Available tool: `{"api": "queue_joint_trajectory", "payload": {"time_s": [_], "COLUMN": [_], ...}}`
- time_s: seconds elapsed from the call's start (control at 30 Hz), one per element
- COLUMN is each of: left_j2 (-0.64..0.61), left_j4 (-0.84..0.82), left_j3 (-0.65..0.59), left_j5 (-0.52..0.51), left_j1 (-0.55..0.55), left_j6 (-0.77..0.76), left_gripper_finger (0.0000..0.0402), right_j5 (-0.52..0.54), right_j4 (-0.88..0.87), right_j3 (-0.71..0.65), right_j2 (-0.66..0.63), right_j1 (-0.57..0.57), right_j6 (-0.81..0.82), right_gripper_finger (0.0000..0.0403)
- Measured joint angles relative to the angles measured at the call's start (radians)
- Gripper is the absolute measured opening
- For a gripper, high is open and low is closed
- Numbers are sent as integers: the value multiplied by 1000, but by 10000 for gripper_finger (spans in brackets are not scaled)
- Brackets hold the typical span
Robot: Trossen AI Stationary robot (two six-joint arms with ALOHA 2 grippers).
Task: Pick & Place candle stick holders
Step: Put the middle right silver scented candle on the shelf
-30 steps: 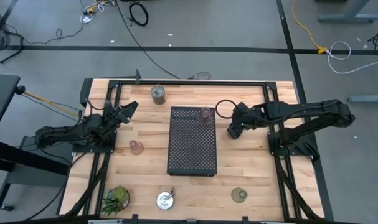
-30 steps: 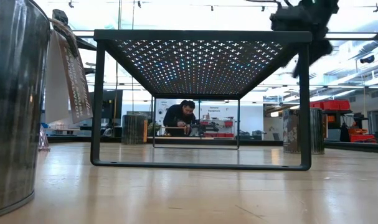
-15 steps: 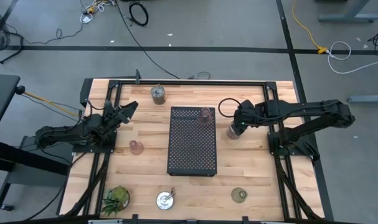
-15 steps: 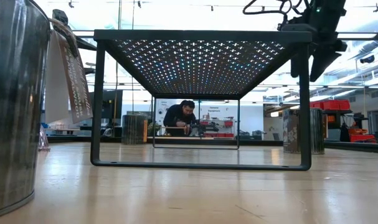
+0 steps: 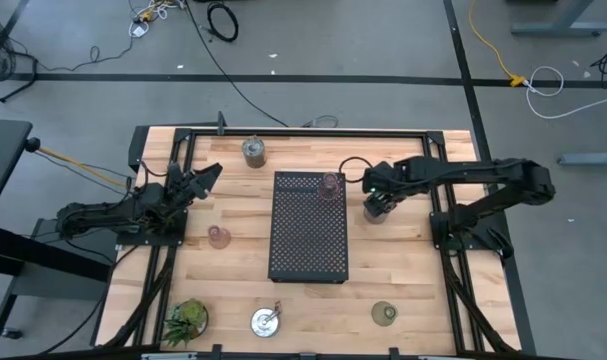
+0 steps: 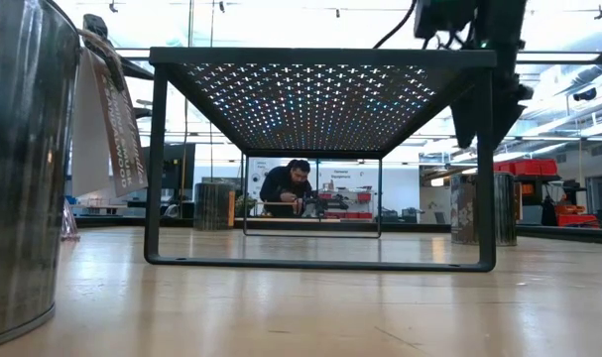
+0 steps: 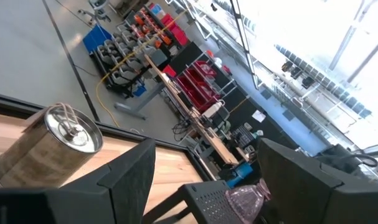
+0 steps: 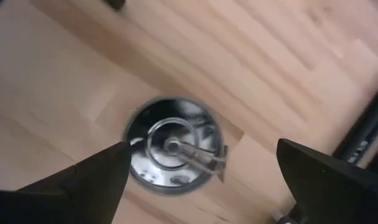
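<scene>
Silvery metal candle holder (image 8: 173, 149) stands upright on the wooden table (image 5: 403, 270) just right of the black perforated tray (image 5: 308, 230), directly beneath the right gripper (image 5: 375, 203), whose fingers are spread wide around nothing, while the left gripper (image 5: 205, 176) waits part-open near the table's left edge.

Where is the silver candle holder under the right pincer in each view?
High view: silver holder just right of the black tray, under the open right pincer.
Low view: right side, behind the tray's leg.
Left wrist view: not in it.
Right wrist view: centre, seen from above.
Shared landmark: the black tray.
</scene>
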Motion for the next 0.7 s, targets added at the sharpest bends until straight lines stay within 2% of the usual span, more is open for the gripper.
{"api": "queue_joint_trajectory", "payload": {"time_s": [0.3, 0.7], "left_j2": [0, 0], "left_j4": [0, -1], "left_j3": [0, 0], "left_j5": [27, 27], "left_j1": [0, 0], "left_j6": [0, 8], "left_gripper_finger": [287, 287], "right_j5": [-57, -76], "right_j4": [7, 47], "right_j3": [0, 0], "right_j2": [96, 112], "right_j1": [1, 1], "right_j6": [-47, -96], "right_gripper_finger": [400, 400]}}
